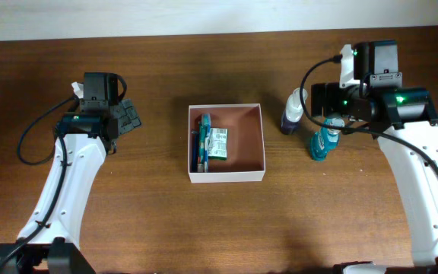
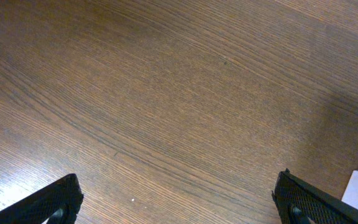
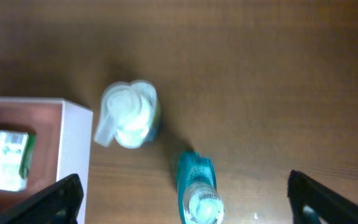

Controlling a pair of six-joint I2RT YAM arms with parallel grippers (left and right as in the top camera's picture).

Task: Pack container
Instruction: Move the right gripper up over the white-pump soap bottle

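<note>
Released and empty, right hand (image 1: pixel 331 114) above upright teal plastic bottle (image 1: pixel 322 143); square shallow white-walled container (image 1: pixel 226 176) at 9 o'clock from it. Also released, left hand (image 1: pixel 128 118) well apart.

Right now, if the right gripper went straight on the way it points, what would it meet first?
Most likely the teal bottle, which sits almost centred between the fingers of the open right gripper. The white-capped spray bottle is off to the side, nearer the container. Depth is hard to judge here.
</note>
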